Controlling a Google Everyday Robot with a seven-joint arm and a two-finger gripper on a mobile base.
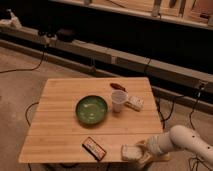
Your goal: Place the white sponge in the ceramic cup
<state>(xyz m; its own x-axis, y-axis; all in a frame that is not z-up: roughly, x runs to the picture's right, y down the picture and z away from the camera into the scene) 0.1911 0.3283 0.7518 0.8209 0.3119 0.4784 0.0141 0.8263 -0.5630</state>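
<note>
White sponge (130,152) lies flat at table (55,122) front-right edge, long axis roughly left-right. Tool (145,148) at its right end; how far open, cannot tell. One sponge, one ceramic cup (118,100), upright mid-table.

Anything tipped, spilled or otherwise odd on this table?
Nothing is spilled or tipped: the cup stands upright beside the green bowl. The only thing that stands out is the white sponge, which lies right at the front edge of the table, with the gripper close beside it.
</note>
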